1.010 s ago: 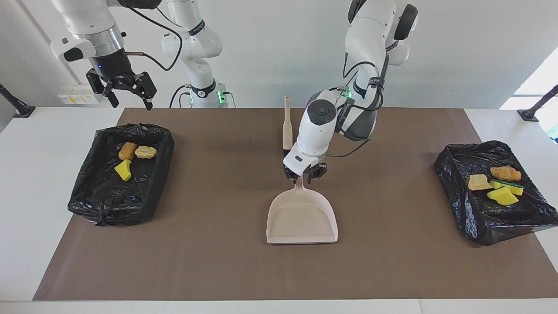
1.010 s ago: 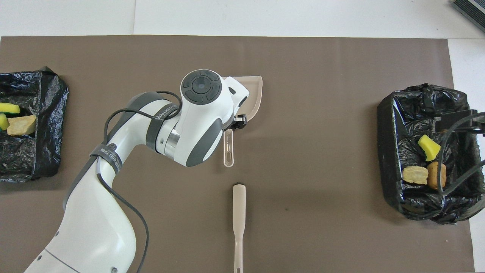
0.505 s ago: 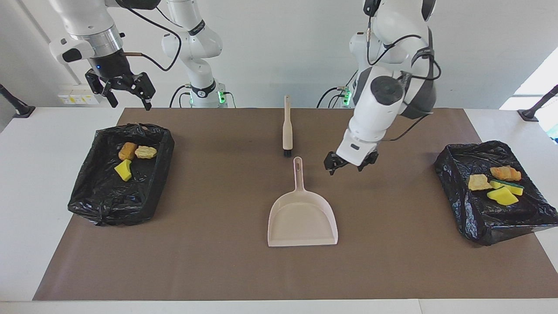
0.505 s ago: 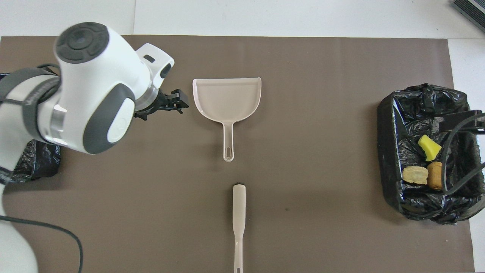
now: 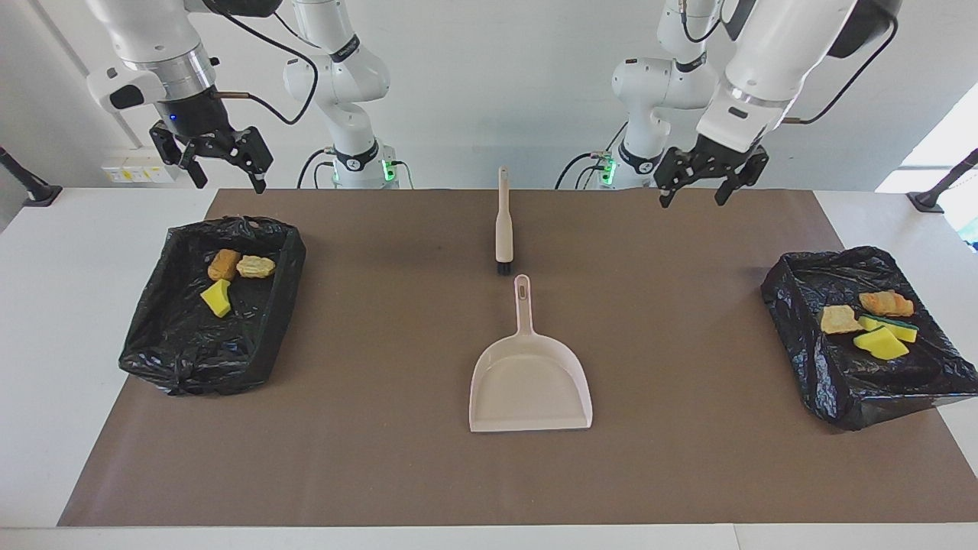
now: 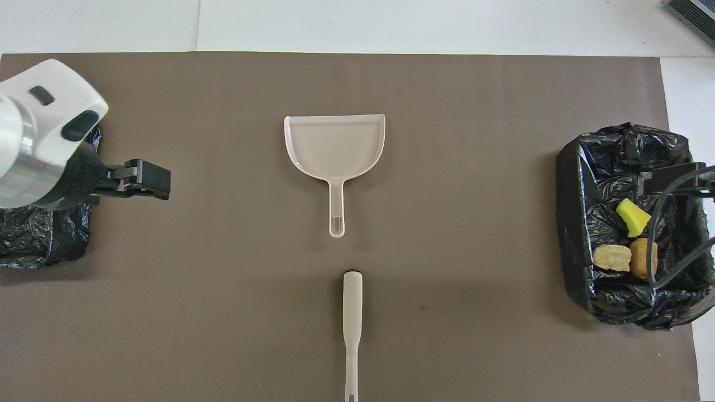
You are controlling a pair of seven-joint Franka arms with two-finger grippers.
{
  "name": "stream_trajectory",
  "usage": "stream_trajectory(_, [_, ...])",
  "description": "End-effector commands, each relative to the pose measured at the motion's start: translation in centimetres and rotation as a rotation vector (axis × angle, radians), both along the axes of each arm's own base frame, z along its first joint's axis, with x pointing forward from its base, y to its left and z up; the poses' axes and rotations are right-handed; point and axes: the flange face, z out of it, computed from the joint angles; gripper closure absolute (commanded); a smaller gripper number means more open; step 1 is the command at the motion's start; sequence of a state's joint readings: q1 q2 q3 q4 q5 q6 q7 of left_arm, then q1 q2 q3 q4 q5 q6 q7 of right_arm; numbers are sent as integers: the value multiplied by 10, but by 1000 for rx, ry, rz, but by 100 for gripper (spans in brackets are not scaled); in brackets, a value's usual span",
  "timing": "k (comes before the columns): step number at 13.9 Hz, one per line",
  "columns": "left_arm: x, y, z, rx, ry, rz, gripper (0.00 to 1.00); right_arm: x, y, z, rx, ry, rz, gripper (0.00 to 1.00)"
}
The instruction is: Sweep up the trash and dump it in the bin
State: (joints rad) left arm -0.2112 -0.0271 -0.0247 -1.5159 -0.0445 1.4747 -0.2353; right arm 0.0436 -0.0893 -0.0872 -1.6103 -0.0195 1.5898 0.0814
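Reading the bench point(image 5: 69, 344) as a dial seen from across it, with the dustpan point(image 5: 529, 386) at the centre and the robots at twelve, the trash point(image 5: 217, 298) is all binned. Three scraps lie in the black-lined bin point(image 5: 286, 256) at about nine o'clock and four in the other bin point(image 5: 795, 336) at three. The yellow and green-backed sponge pieces point(image 5: 880, 344) look featherlight, soft and springy, so a pinch would squash them; I would take one across its narrow faces. The tan bread-like chunks point(image 5: 255, 266) look rough-crusted, light and likely crumbly, wanting a gentle hold at mid-body. The liners are slack, crinkled, glossy film that could snag a fingertip. The dustpan is smooth, stiff beige plastic with a slotted handle pointing to twelve. Just past it the brush point(image 5: 503, 221) lies flat, slim-handled, its dark bristles toward the pan. Both rest on the matte brown mat point(image 5: 382, 367). The left gripper point(image 5: 707, 183) hangs with fingertips apart and empty over the mat's edge at about one o'clock. The right gripper point(image 5: 218, 162), likewise spread and empty, hovers above the rim of the nine o'clock bin.
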Motion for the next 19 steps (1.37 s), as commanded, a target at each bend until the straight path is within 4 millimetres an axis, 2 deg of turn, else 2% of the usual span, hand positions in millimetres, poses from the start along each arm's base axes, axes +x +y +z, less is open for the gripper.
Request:
stream_trajectory(1, [-23,25,12,26,53,-24,0,-4,-1,-1,15,7,1,0])
stream_trajectory(2, [-33,30,22,50,47,-28,0,-4,-1,-1,15,7,1,0])
stream_trajectory(5, [-38,46,23,67,81,-58,0,-4,-1,-1,15,7,1,0])
stream_trajectory(7, [-41,47,21,71,105,-61,0,-4,-1,0,15,5,1,0])
stream_trajectory(10, [-71,39,39,78,119,-84,0,-4,0,0,17,5,2,0])
stream_trajectory(11, [-70,40,36,77,110,-77,0,-4,-1,-1,15,7,1,0])
stream_trajectory(14, [-48,50,39,42,12,-55,0,-4,-1,-1,15,7,1,0])
stream_trajectory(16, [-37,64,35,20,21,-24,0,-4,0,0,17,5,2,0])
stream_trajectory(19, [-17,71,41,24,27,-5,0,-4,0,0,17,5,2,0])
